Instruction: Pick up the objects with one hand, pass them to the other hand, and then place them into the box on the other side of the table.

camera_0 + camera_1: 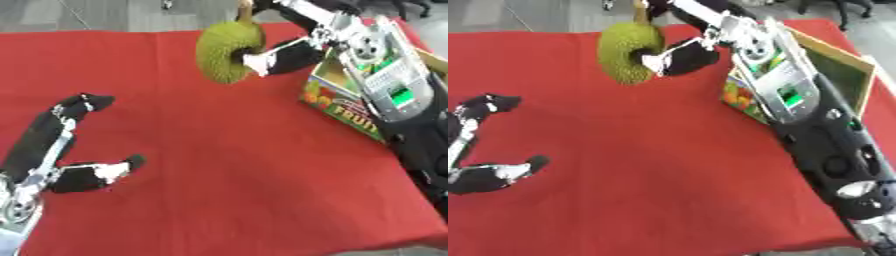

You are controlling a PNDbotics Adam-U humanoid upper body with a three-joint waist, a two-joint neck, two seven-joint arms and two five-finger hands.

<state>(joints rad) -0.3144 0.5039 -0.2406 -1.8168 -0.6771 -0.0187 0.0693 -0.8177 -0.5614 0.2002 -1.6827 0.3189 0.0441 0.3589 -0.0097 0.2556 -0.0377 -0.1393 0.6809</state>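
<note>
A green spiky durian-like fruit (pixel 226 50) with a brown stem hangs above the far part of the red table. My right hand (pixel 284 56) holds it, thumb and fingers curled round its right side. Just right of that hand stands an open cardboard box (pixel 343 106) printed with fruit pictures; my right forearm covers most of it. My left hand (pixel 74 145) hovers open above the cloth at the near left, fingers spread and holding nothing.
The red tablecloth (pixel 227 165) covers the whole table, with its near edge at the bottom of the view. Grey floor lies beyond the far edge. The box's green-lined inner wall (pixel 842 75) shows in the right eye view.
</note>
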